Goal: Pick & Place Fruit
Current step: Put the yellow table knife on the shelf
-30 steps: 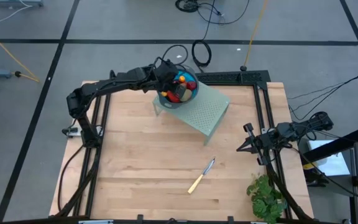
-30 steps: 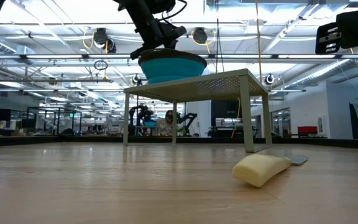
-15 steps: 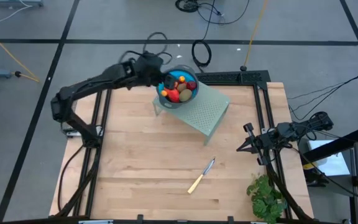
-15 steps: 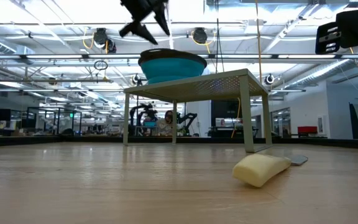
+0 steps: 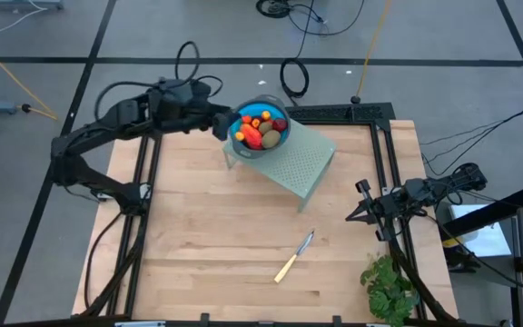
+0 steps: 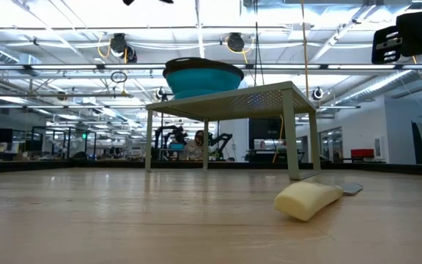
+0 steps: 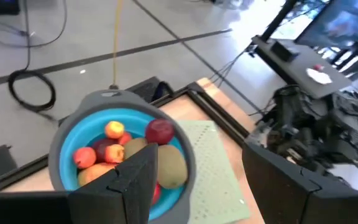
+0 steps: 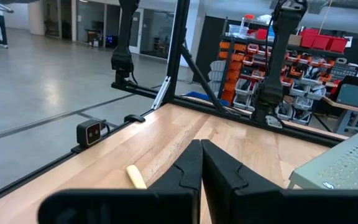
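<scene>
The small pieces of fruit (image 5: 261, 129), red, orange and brownish-green, sit heaped in the round blue bowl with a grey rim (image 5: 240, 145), and that bowl stands on the pale green perforated stand (image 5: 300, 163) by the wooden surface's (image 5: 207, 236) far edge. Just beside the bowl, the left claw (image 5: 222, 123) hangs, fingers wide, holding nothing. Over at the right edge, the right claw (image 5: 356, 212) waits, pinched shut and empty.
</scene>
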You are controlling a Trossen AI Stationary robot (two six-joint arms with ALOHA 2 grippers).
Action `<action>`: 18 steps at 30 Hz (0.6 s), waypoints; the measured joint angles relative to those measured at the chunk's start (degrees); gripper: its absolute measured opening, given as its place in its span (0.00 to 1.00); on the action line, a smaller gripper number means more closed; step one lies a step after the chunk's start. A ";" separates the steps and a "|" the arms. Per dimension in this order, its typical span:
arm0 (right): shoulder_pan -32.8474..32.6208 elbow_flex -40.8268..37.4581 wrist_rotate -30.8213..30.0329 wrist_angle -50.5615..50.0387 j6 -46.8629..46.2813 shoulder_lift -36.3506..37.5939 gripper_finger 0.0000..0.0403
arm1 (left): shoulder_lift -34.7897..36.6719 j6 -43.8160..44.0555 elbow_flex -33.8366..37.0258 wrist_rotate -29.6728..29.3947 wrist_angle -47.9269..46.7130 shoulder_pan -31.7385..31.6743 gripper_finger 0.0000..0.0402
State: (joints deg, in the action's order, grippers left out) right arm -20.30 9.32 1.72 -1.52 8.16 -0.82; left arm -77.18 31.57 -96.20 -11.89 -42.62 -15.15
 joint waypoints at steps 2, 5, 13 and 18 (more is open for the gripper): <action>0.01 0.00 0.00 0.00 0.00 0.00 0.00 | 0.70 -1.27 0.01 -0.09 0.01 1.19 0.58; 0.01 0.00 0.00 0.00 0.00 0.00 0.00 | 1.24 -3.13 0.00 0.01 -0.04 2.95 0.58; 0.00 0.00 -0.02 0.00 -0.92 0.00 0.00 | 1.21 -1.90 0.00 0.01 -1.61 4.45 0.58; 0.01 0.00 -0.09 0.00 -6.13 0.00 0.00 | 1.21 -3.38 0.01 0.02 -4.10 5.17 0.58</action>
State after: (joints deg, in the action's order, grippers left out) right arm -20.29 9.32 1.63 -1.52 2.04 -0.82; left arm -75.96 28.20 -96.19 -11.86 -46.72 -9.98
